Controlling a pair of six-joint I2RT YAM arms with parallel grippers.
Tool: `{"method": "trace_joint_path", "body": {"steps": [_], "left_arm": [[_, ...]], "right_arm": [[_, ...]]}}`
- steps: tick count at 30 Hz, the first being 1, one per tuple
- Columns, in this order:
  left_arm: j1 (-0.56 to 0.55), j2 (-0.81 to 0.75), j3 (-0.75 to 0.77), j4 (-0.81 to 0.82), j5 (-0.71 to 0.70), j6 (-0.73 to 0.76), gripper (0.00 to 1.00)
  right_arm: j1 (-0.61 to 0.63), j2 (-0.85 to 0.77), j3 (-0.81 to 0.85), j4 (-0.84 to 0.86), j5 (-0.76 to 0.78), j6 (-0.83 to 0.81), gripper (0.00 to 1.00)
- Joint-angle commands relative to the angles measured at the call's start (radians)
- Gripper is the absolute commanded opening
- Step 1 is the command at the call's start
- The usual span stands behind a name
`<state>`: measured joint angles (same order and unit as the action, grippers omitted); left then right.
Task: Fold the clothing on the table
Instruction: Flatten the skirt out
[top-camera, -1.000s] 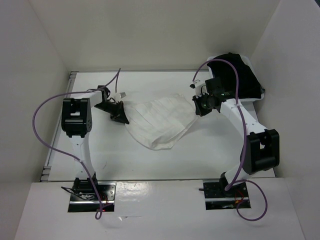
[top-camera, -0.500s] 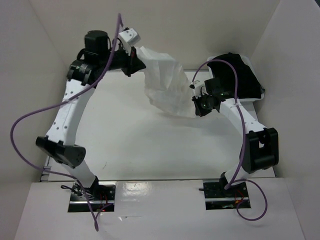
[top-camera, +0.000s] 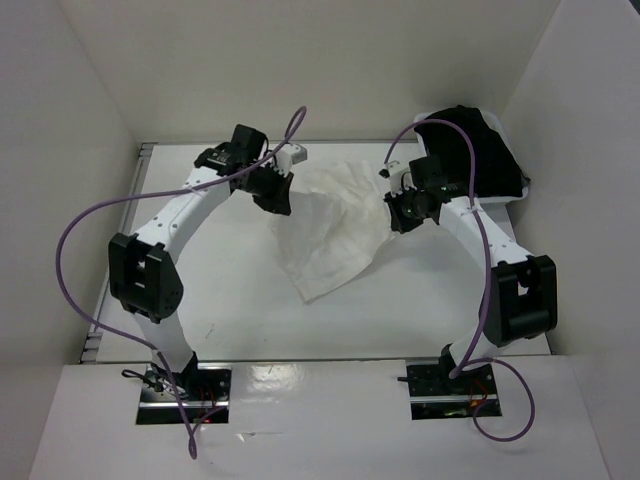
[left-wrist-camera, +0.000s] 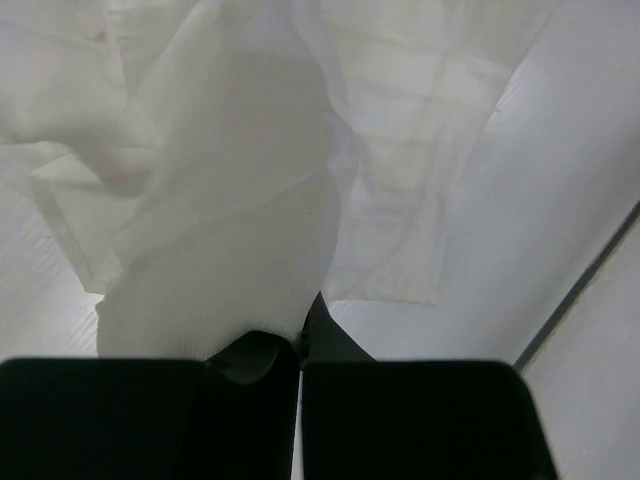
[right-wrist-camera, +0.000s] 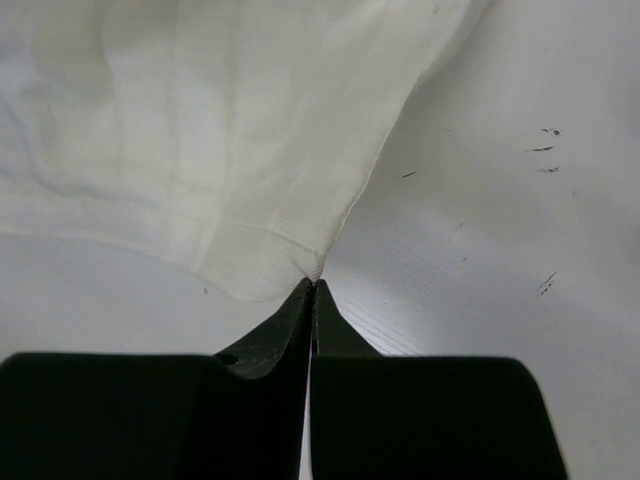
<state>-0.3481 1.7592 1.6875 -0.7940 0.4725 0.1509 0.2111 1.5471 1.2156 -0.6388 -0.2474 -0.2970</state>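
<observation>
Top external view: the L arm was up high w/ the cloth half a sec ago. Now it has come only partway back down, and the left pincer (top-camera: 276, 190) sits near the back of the counter (top-camera: 230, 290), much closer to the right pincer (top-camera: 400, 214) than a sec ago. The white pleated skirt (top-camera: 335, 225) hangs and lies between the two, bunched and thinner, w/ one tip pointing at the near edge. I think the skirt is being shaken out to spread it, so it's not folded yet and still messy.

Left wrist view: the pincer's fingers are together, clamped on thin skirt cloth. Right wrist view: its fingers are pressed tight on a skirt corner, held up off the counter.

A black garment (top-camera: 470, 140) sits piled on a white bin (top-camera: 516, 196) just behind the R arm. It's close, so a wide swing could bump it. The thin cloth may crumple too.
</observation>
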Motion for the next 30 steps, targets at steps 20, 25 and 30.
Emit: {"method": "trace_joint_path", "body": {"steps": [20, 25, 30], "left_arm": [[0.279, 0.151, -0.074, 0.200, -0.239, 0.061, 0.86], [0.313, 0.088, -0.040, 0.000, 0.040, 0.016, 1.00], [0.145, -0.012, -0.191, -0.119, 0.195, 0.051, 1.00]], "right_arm": [[-0.009, -0.044, 0.012, 0.002, -0.055, -0.024, 0.00], [-0.009, -0.056, 0.012, 0.002, -0.055, -0.024, 0.00], [-0.009, -0.065, 0.001, 0.021, -0.055, -0.013, 0.00]]}}
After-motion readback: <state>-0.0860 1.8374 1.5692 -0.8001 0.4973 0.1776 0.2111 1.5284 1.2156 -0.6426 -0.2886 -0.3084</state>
